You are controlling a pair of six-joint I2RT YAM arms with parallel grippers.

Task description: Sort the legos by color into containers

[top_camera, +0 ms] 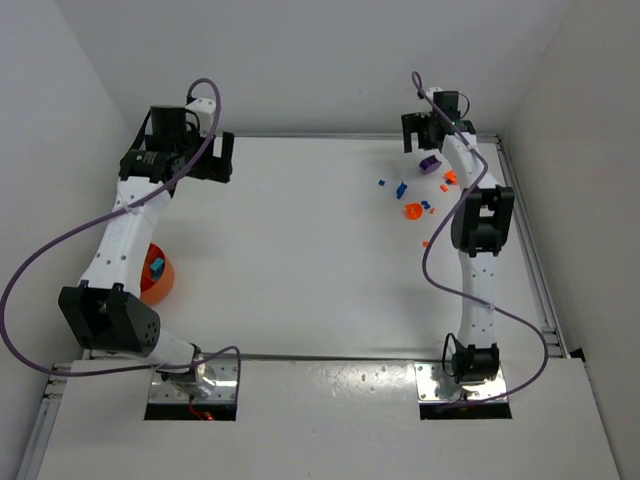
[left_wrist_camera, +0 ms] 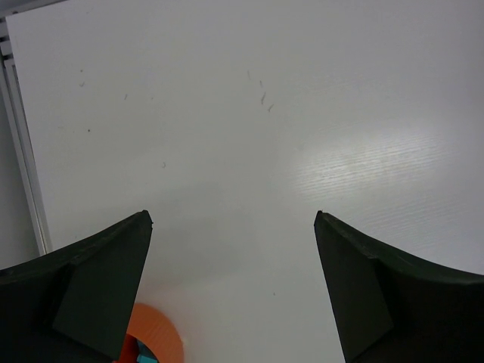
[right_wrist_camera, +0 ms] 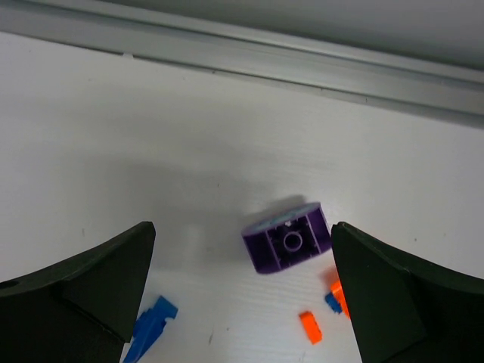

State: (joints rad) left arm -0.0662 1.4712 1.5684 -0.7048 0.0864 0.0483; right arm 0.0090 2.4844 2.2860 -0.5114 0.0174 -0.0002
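Small legos lie scattered at the far right of the table: a purple brick (top_camera: 429, 163), blue bits (top_camera: 401, 188) and orange pieces (top_camera: 413, 210). In the right wrist view the purple brick (right_wrist_camera: 288, 242) lies on its side between the fingers, with a blue piece (right_wrist_camera: 151, 324) and a small orange bit (right_wrist_camera: 310, 327) nearer. My right gripper (top_camera: 428, 135) (right_wrist_camera: 242, 249) is open above them. The orange bowl (top_camera: 157, 273) sits at the left, holding a cyan-blue piece, partly under the left arm; its rim shows in the left wrist view (left_wrist_camera: 155, 336). My left gripper (top_camera: 205, 155) (left_wrist_camera: 233, 219) is open and empty.
A metal rail (right_wrist_camera: 302, 68) runs along the table's far edge just past the purple brick. White walls close in the table at the back and sides. Purple cables loop from both arms.
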